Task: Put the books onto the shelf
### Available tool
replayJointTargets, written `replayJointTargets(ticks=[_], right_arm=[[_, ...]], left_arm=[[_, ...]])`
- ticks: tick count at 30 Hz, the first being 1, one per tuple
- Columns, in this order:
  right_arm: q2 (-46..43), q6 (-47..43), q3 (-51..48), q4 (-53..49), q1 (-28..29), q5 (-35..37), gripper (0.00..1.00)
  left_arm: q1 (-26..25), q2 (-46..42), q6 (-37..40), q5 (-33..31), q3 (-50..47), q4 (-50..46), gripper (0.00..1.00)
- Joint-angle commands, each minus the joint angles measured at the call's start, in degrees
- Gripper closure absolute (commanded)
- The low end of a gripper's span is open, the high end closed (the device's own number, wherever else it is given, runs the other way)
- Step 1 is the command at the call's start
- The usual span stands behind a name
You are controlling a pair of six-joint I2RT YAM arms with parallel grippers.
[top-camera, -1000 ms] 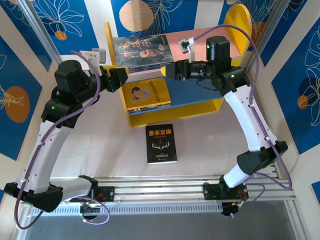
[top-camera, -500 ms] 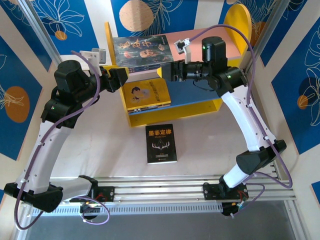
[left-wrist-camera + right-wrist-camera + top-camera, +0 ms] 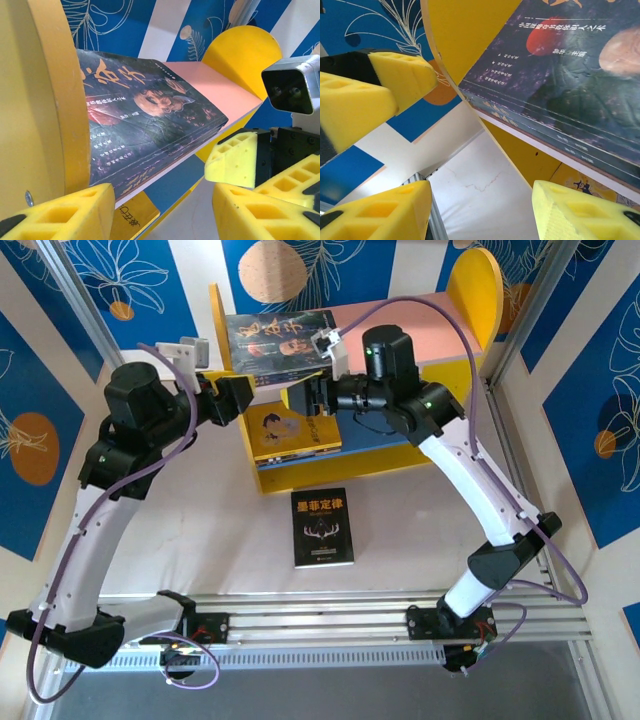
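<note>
Top external view: shelf (image 3: 470, 300), yellow sides, pink upper board, blue lower board. Dark portrait books (image 3: 275, 340) stacked flat on pink board; yellow book (image 3: 290, 430) on blue board; black book (image 3: 322, 528) on counter (image 3: 200, 530). Left tool (image 3: 243, 397), right tool (image 3: 303, 400): jaws apart, empty.

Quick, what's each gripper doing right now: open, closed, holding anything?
Left gripper: open, holding nothing.
Right gripper: open, holding nothing.
</note>
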Motion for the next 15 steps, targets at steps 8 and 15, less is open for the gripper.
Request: replayJointTargets(ticks=[8,15], right_arm=[[2.0,-3.3,4.3,1.0,5.1,11.5,0.42],[3.8,-4.0,6.7,0.0,5.8,12.6,0.42]], left_arm=[[0.3,-2.4,1.9,-1.3,-0.7,0.2,0.45],[0.3,-2.5,2.1,-1.4,-0.8,-0.1,0.45]])
